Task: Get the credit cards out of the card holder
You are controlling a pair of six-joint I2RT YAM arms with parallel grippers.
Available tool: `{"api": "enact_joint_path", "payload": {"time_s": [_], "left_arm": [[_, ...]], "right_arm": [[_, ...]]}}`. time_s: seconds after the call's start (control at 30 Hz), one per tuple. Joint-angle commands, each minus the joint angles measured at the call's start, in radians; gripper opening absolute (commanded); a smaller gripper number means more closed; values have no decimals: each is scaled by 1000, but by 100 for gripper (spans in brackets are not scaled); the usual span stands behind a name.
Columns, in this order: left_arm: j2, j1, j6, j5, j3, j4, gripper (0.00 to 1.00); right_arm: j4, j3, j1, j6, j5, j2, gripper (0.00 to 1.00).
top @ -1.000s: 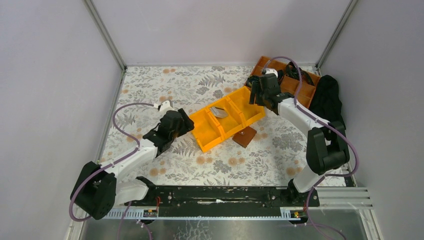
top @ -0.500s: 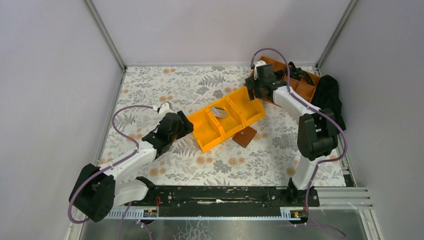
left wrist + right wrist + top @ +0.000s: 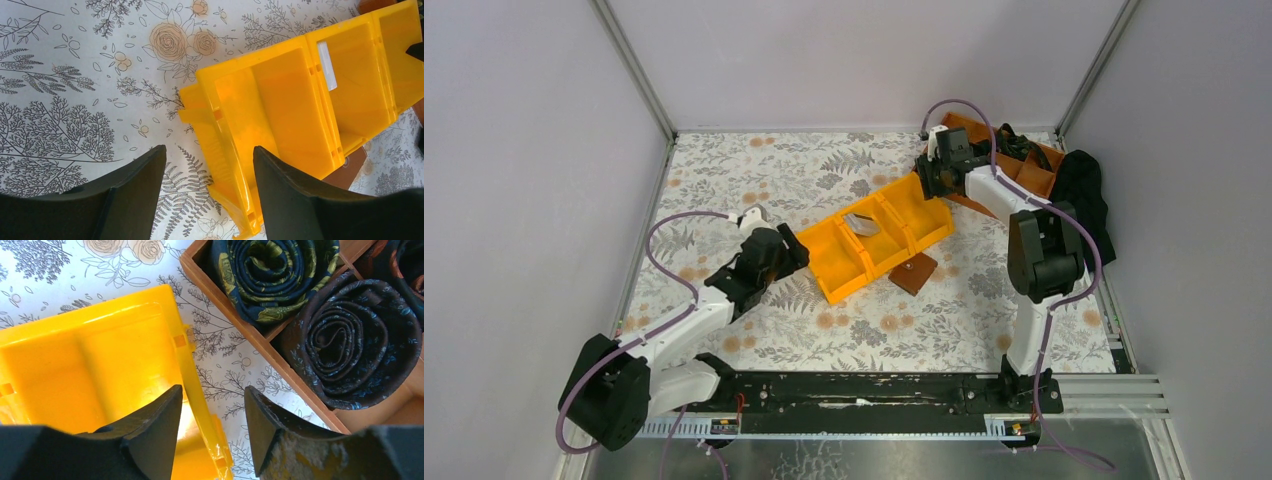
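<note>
Across the middle of the floral surface (image 3: 764, 165) a yellow tray (image 3: 927, 216) with several compartments is lying at a slant, one end pointing toward the near left and the other toward the far right. Inside one of its middle compartments a silvery credit card (image 3: 860, 222) is leaning tilted rather than lying flat; in the left wrist view it is showing only as a pale strip. Just beside the tray's near long wall a brown card holder (image 3: 913, 272) is lying flat on the surface, apart from both tools; whether anything is sitting inside it I cannot tell. The left tool (image 3: 209, 150) is hanging over the tray's near-left end with its fingers spread wide, the tray's end corner showing in the gap between them, and it is pinching nothing; whether the fingers are touching the plastic I cannot tell. The right tool (image 3: 212, 389) is reaching to the tray's far-right end, its fingers standing apart on either side of the end wall, the gap looking wider than the rim, so it is not clamping the tray. Just beyond that end a wooden box (image 3: 260, 340) is sitting with a strip of surface showing between it and the tray, and rolled dark ties (image 3: 350, 335) are resting in its compartments. A black cloth (image 3: 1084, 200) is lying at the right edge of the surface, past the box.
</note>
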Motion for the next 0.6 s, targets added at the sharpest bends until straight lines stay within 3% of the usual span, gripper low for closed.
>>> {"api": "enact_joint_path", "payload": {"time_s": [0.0, 0.07, 0.13, 0.57], "left_arm": [[-1, -5, 21, 4, -10, 41, 71], [11, -5, 19, 14, -11, 47, 72], [20, -5, 19, 20, -10, 51, 72], [34, -4, 17, 33, -9, 58, 72]], "right_arm": [[37, 3, 2, 10, -38, -29, 52], [39, -7, 3, 13, -32, -34, 49], [40, -16, 2, 17, -26, -39, 40], [83, -100, 2, 58, -18, -78, 16]]}}
